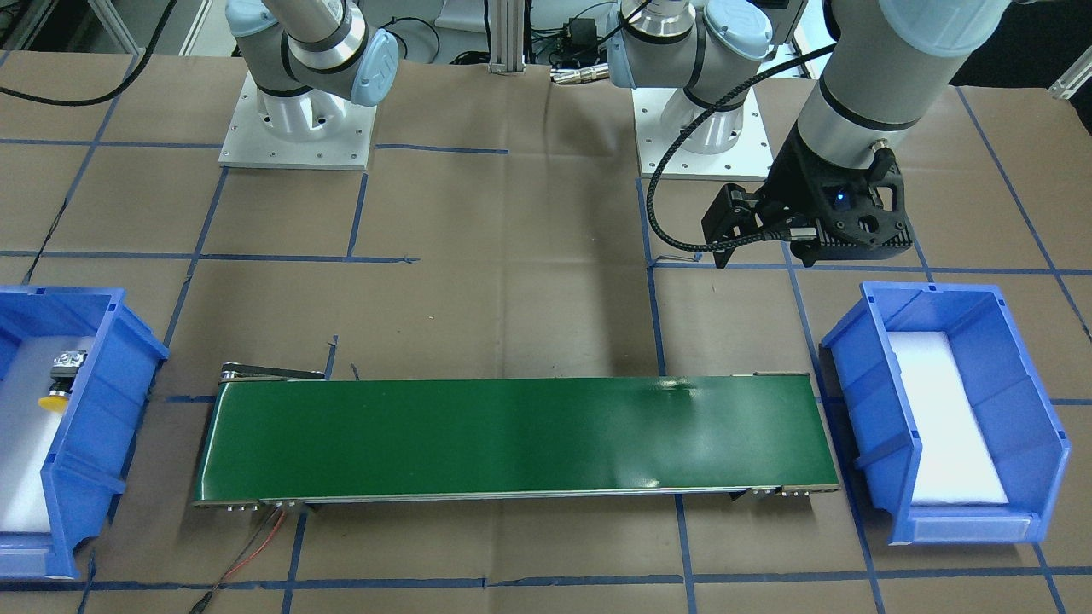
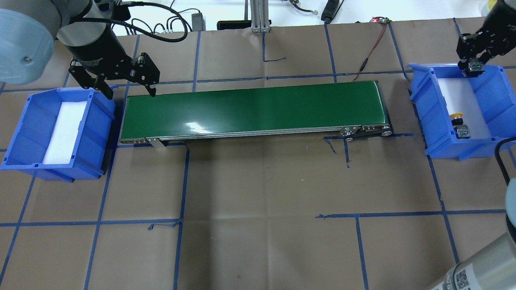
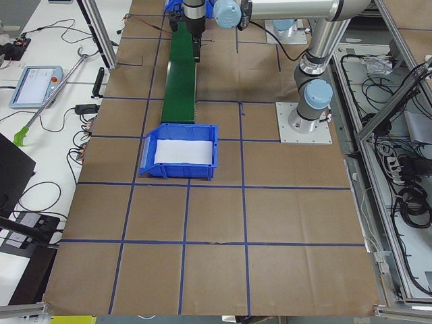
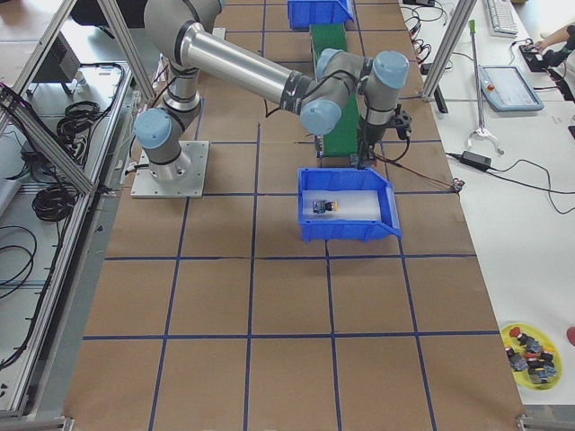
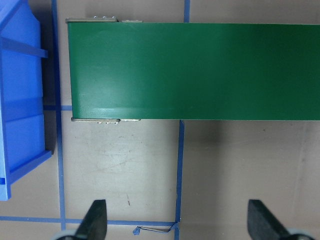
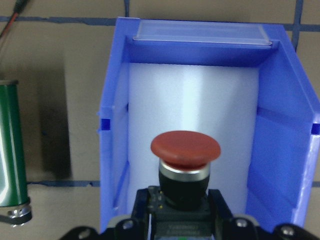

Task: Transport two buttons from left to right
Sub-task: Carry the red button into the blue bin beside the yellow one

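Note:
My right gripper point(image 2: 475, 69) is shut on the red button point(image 6: 185, 147) by its black body, cap pointing away from the wrist. It holds it above the far end of the right blue bin point(image 2: 502, 108). The yellow button point(image 2: 458, 124) lies on its side on the white foam in that bin, and also shows in the front view point(image 1: 61, 382) and the right side view point(image 4: 325, 206). My left gripper point(image 2: 131, 93) is open and empty, hovering by the left end of the green conveyor belt point(image 2: 258, 108). Its fingertips point(image 5: 95, 220) show spread wide over bare paper.
The left blue bin point(image 2: 24, 121) holds only white foam. Blue tape lines cross the brown paper table. A red-black cable point(image 2: 369, 56) runs from the belt's right end. Loose parts lie on a yellow dish point(image 4: 530, 348) off the table.

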Robot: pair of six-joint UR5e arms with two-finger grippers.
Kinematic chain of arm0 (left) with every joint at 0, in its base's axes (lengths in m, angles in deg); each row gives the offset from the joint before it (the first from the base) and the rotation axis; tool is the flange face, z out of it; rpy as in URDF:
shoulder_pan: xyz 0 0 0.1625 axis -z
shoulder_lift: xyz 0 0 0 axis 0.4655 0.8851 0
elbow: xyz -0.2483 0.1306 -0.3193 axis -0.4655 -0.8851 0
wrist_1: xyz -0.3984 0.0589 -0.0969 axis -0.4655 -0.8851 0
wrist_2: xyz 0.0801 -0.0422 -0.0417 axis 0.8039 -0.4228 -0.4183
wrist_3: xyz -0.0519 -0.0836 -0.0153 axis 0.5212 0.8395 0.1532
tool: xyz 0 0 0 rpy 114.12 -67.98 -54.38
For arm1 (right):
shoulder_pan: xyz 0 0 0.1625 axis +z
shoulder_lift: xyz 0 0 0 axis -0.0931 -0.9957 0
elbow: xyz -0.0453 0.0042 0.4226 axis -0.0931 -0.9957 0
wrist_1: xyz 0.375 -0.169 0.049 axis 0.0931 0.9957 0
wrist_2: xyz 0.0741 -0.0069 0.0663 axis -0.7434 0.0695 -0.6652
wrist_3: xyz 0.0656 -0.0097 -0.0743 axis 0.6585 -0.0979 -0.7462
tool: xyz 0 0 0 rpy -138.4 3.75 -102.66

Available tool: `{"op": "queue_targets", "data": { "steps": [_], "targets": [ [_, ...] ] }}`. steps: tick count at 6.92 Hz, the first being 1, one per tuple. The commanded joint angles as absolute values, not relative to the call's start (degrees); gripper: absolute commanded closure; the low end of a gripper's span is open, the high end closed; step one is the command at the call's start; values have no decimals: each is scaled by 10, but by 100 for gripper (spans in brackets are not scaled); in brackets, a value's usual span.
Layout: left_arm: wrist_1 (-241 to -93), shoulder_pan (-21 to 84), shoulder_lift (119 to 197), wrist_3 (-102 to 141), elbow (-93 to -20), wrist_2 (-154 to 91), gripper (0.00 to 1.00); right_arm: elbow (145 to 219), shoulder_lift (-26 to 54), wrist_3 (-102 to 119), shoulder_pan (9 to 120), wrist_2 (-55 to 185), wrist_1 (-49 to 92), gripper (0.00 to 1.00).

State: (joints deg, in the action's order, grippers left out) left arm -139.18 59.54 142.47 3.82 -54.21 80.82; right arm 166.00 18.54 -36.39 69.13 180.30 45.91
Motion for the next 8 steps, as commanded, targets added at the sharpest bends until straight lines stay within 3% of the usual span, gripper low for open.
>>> {"op": "queue_targets", "data": {
  "steps": [1, 8],
  "targets": [
    [-1392, 595, 1425, 39, -541, 808, 0, 1644, 242, -410, 673, 1802, 497, 94],
    [-1391, 595, 1425, 49, -539, 808, 0, 1710, 273, -412, 679, 1802, 569, 92]
  ]
}}
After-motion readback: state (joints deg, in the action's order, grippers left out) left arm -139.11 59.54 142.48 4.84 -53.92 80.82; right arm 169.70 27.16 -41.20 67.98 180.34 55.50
